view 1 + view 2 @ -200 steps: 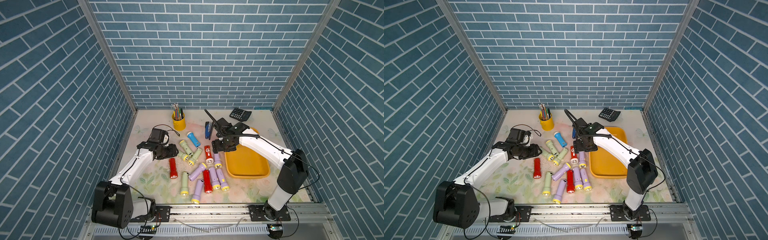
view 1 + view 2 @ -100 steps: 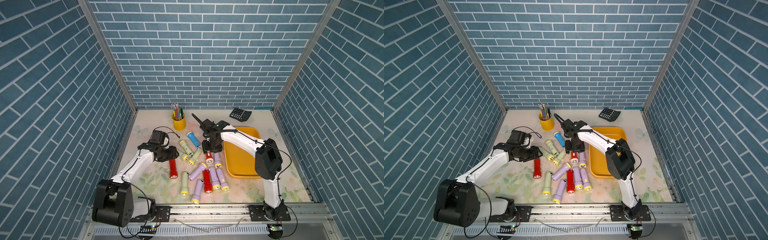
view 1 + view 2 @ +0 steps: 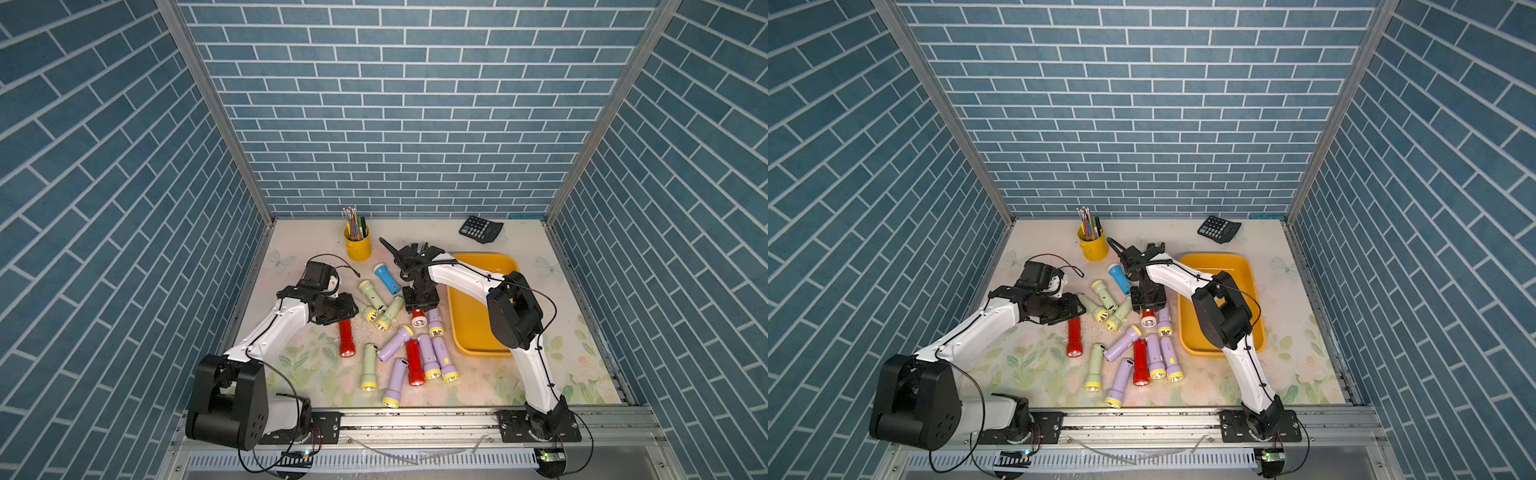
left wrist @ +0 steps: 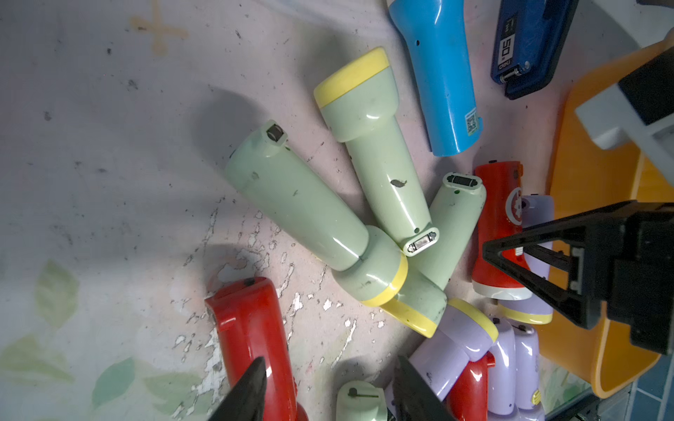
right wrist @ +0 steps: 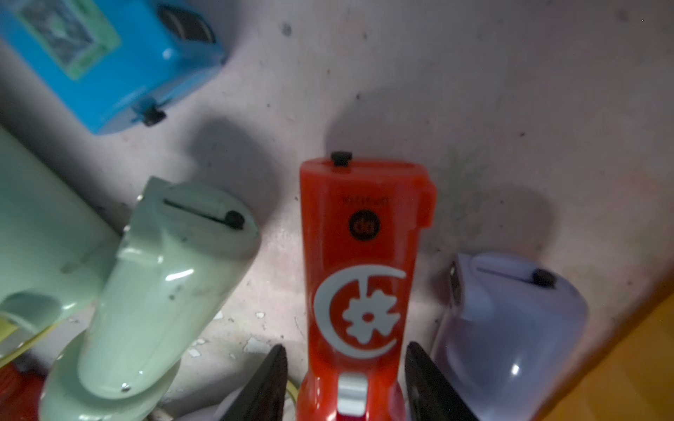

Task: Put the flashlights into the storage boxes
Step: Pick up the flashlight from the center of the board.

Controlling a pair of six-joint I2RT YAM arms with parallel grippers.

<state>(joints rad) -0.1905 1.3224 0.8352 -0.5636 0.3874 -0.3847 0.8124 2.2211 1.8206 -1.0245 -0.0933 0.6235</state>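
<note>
- Right pincer (image 5: 345, 348) spreads astride one red flashlight (image 5: 359, 255), a gap beside one finger; left pincer (image 4: 330, 360) gapes, pinching nothing.
- Thirteen flashlights (image 3: 395, 343) lie on the table (image 3: 316, 374): five lilac, four pale green, three red, one blue.
- Orange tray (image 3: 473, 332) at their 3 o'clock; pen cup (image 3: 358, 247) holding pens (image 3: 353, 220) at 11.

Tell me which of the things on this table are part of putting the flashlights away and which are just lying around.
Part of the job:
- the flashlights, lilac, green, red and one blue
- the orange-yellow tray

Just lying about:
- the yellow pen cup
- the calculator
- the dark blue stapler
</note>
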